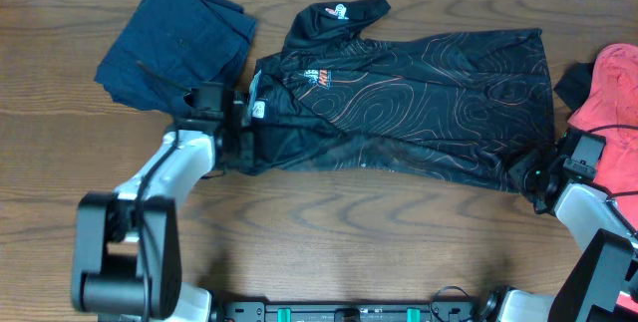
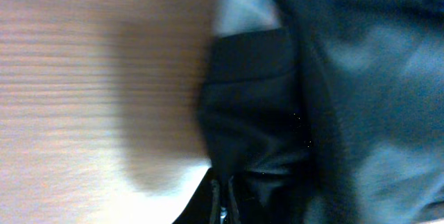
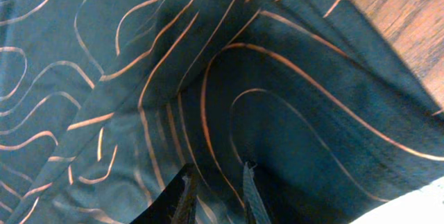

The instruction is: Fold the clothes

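The black jersey (image 1: pixel 419 103) with orange contour lines lies spread across the middle of the table, collar and logo at the left. My left gripper (image 1: pixel 239 131) is at its left edge. In the left wrist view its fingers (image 2: pixel 225 200) are almost together, shut on dark jersey cloth (image 2: pixel 263 127). My right gripper (image 1: pixel 533 177) is at the jersey's lower right corner. In the right wrist view its fingers (image 3: pixel 218 189) are part open over the jersey (image 3: pixel 208 78).
A folded navy-blue garment (image 1: pixel 179 43) lies at the back left, just behind my left gripper. A coral-red garment (image 1: pixel 610 88) lies at the right edge, beside my right arm. Bare wooden table (image 1: pixel 349 242) runs along the front.
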You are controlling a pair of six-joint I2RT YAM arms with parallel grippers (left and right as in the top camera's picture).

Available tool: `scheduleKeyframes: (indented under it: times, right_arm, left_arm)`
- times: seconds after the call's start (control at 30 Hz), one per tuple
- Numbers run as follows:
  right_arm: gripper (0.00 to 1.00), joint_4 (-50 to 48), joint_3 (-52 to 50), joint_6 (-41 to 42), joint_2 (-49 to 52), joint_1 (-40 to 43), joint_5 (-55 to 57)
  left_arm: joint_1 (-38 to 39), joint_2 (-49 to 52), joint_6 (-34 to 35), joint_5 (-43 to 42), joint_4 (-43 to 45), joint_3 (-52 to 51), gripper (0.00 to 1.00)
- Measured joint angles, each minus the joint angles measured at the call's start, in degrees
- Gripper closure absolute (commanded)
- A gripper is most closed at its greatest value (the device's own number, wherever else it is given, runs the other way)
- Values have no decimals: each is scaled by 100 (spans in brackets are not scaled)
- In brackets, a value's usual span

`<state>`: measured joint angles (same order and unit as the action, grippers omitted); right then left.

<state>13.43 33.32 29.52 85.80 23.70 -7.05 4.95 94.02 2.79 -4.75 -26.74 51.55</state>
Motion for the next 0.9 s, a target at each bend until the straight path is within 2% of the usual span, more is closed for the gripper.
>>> scheduleKeyframes:
  times: [0.07,0.1,0.13,0.2,0.27,0.43,0.6,0.77,0.9]
  right_arm:
    - [76,0,0,0,0,0,0]
    - [76,0,0,0,0,0,0]
    - [77,0,0,0,0,0,0]
    - [76,0,0,0,0,0,2]
    - [77,2,0,0,0,0,2]
    - [77,2,0,0,0,0,2]
    - [77,2,0,-2,-2,0,4]
    - [76,4,0,0,-2,0,4]
    - [76,2,0,-2,-2,0,7]
  left_arm:
    - [-68,-356,2,188,-17,63,94]
    - [-76,-551,2,262,-31,105,87]
    - [-76,-728,4,332,-42,142,74]
    - [-85,-1010,-9,483,-120,223,62]
    - [-109,-1180,-2,584,-280,271,57]
    - [-109,-1169,44,684,-874,280,56]
    - [-109,-1161,66,321,-1174,275,56]
    - [17,-1147,87,-190,-918,-15,56]
    - [439,-962,31,-367,-334,-446,53]
